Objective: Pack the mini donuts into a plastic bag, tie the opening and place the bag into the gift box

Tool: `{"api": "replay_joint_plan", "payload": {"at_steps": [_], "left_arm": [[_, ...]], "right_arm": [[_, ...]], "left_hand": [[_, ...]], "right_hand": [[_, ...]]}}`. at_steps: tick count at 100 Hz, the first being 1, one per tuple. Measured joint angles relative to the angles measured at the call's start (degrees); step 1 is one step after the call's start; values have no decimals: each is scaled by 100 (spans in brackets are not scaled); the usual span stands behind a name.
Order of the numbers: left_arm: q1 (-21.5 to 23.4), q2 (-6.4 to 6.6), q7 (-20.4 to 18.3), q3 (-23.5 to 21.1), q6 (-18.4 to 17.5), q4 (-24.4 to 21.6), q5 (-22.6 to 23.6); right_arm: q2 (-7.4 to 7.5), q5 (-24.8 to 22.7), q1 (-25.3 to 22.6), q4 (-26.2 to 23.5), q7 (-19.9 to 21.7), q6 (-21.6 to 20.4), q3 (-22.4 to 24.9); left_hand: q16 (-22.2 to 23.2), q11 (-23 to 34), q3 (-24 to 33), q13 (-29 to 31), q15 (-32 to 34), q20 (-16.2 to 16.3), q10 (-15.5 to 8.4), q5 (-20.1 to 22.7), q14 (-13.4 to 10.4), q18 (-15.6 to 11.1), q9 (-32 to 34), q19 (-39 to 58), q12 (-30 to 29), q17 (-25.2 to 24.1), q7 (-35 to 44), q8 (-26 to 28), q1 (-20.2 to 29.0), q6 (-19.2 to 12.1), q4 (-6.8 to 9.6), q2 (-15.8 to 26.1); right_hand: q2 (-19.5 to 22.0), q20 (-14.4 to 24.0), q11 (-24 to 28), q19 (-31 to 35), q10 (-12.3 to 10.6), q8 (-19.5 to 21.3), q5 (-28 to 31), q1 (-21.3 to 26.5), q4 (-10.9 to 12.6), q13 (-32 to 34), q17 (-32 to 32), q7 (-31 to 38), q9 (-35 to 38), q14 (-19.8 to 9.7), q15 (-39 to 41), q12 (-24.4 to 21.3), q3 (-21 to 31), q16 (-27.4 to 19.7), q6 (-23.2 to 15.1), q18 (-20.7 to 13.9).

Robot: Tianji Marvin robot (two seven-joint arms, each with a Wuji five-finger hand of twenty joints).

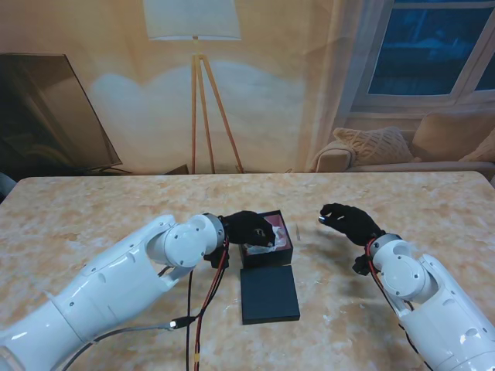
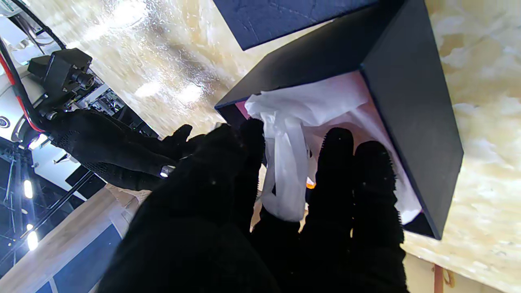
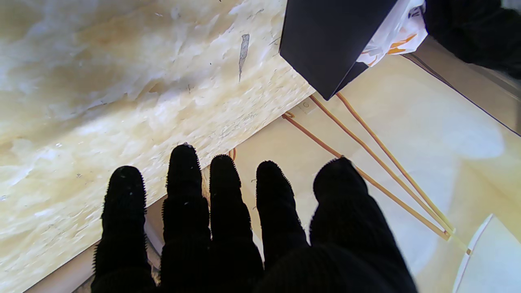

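One hand, the left hand (image 1: 246, 227), is closing around the plastic bag (image 2: 285, 162) directly over the gift box (image 1: 283, 251) at mid-desk; the right hand (image 1: 349, 220) hovers empty, fingers apart, well right.

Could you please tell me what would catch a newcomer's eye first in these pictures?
First, the left robot hand closing around the white plastic bag inside the open black gift box at the table's middle. Next, the box lid lying flat nearer to me, and the right robot hand hanging empty to the box's right.

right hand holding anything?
No. In the right wrist view the right hand holds nothing, its fingers extended over bare table.
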Motion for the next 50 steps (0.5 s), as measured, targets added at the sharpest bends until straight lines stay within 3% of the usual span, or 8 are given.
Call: {"api": "replay_joint_plan", "payload": {"at_steps": [24,36,50], "left_arm": [[-328,-151,17,405,127,364,-79],[-486,-274,124,596,127,640,-122],[-595,-398,233,718,23,920,-206]], "right_arm": [[0,1,-1,1,2,-13,5],[0,2,-4,1,7,-17,10],[0,2,-6,1,7,-21,15]], "left_hand": [[0,180,-49,577,287,-25,-52,-3,-95,-55,233,357,214,585,616,-83,475,-183,2,-83],[0,79,850,887,458,-65,-87,8,-211,-135,610,504,721,837,1157,-233,457,-353,2,-560],[204,-125,1359,1062,581,-67,-226,12,-315,-220,929,595,972,1017,1638,-369,451,-535,-6,-881]], "right_hand": [[-2,0,0,0,0,0,0,0,0,-1,0,0,0,0,0,0,35,0,0,0],[-2,0,0,0,0,0,0,-1,0,-1,0,0,0,0,0,0,76,0,0,0],[-2,0,0,0,0,0,0,-2,0,-1,0,0,0,0,0,0,92,0,0,0]]}}
